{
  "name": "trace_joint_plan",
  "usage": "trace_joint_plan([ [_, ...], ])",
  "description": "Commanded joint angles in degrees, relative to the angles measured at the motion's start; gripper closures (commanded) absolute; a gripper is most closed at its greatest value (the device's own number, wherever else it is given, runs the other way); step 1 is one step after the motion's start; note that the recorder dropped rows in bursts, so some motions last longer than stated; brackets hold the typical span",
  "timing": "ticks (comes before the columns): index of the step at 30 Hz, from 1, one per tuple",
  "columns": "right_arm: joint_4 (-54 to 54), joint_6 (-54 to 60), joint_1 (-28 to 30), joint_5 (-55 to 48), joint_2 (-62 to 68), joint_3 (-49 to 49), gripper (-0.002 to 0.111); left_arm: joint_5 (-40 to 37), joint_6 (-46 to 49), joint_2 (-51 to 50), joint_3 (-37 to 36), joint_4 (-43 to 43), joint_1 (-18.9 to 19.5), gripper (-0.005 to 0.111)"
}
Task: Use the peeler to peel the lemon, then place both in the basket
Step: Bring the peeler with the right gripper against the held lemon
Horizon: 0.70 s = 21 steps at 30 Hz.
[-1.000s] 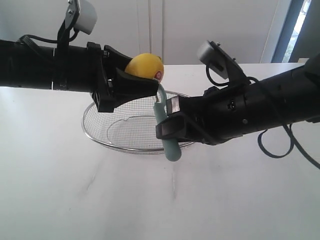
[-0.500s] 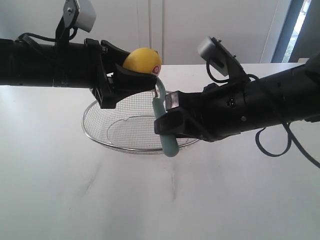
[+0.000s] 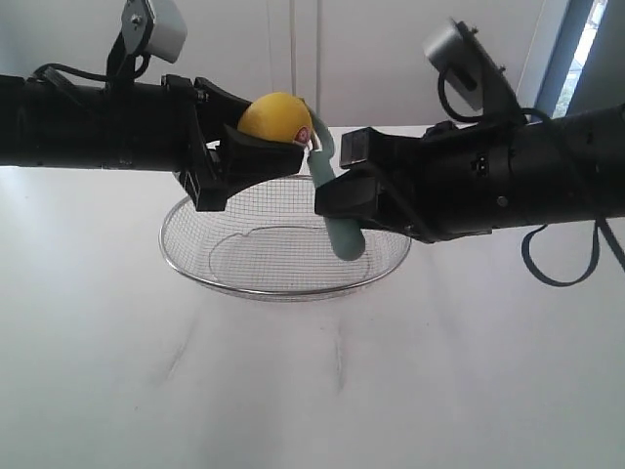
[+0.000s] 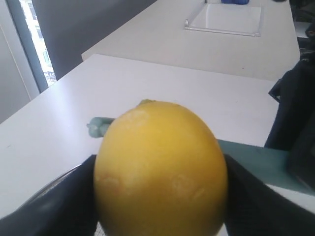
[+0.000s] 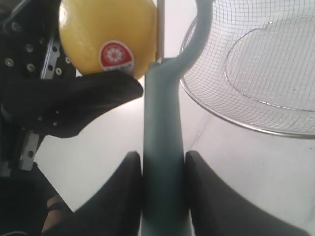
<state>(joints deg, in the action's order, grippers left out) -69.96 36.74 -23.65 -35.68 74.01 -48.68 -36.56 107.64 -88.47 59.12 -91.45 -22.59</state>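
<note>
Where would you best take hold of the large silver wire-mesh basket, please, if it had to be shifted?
Probably the thick metal rim of the basket, at the edge nearest the exterior camera, from above, one finger inside and one outside. The mesh is thin and the bowl shallow, and the held yellow lemon and teal peeler hang over the far part.

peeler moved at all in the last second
Yes, upward. The peeler had its handle end below the near rim of the basket; now that end sits above the rim.
</note>
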Motion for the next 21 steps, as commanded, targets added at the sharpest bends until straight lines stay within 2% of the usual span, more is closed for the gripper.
trace_joint_plan([
  [1,2.6,-2.2,0.4,1.0,-0.4,0.1,0.108,-1.3,0.2,0.1,-0.3,-1.6,0.1,0.107],
  [9,2.9,-1.5,0.4,-1.2,6.0,0.1,0.108,-3.3,0.4,0.1,-0.3,-5.2,0.1,0.107],
  [21,-7.0,5.8,0.4,-6.5,6.1,0.1,0.108,-3.6,0.4,0.1,-0.3,-5.2,0.1,0.107],
])
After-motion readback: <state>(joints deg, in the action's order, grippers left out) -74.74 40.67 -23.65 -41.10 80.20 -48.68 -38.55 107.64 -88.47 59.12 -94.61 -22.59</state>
